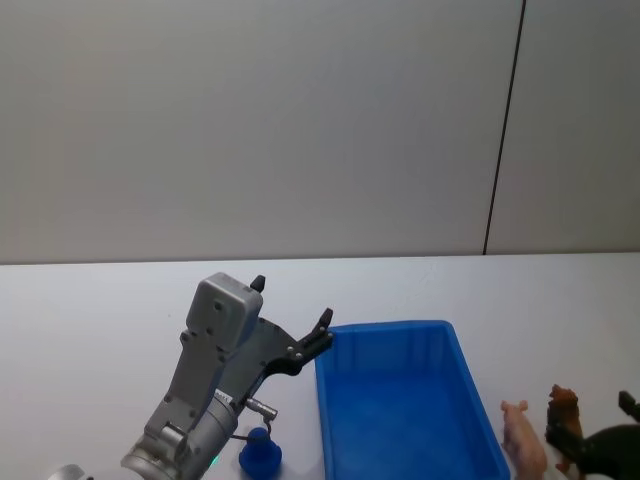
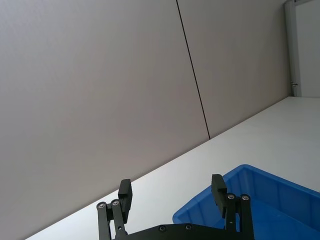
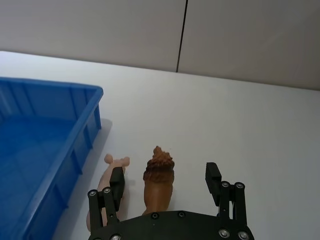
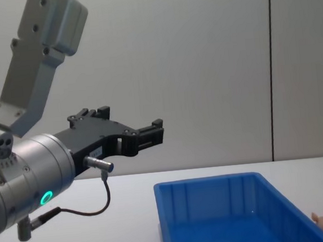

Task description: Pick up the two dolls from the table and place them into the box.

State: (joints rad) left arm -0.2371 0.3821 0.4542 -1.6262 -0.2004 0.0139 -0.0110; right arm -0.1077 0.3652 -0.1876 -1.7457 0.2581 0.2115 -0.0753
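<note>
Dolls both on table (image 1: 100, 320) right of box (image 1: 390, 327); box empty, nothing done. Right gripper (image 3: 165, 174) wide open around brown doll (image 3: 158, 180), pink doll (image 3: 107, 182) beside. Left gripper (image 2: 171, 185) wide open, raised left of box.

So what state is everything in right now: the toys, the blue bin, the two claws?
Bright blue ribbed plastic bin: nothing seen inside.
Small brown shaggy-headed animal figurine: on white tabletop, right of bin, ungripped.
Small pale pink figure: on tabletop, between bin and brown figurine.
Small dark-blue ball: on tabletop, left of bin.
Left gripper: open, empty, raised beside bin's left rim.
Right gripper: open, fingers either side of brown figurine.
</note>
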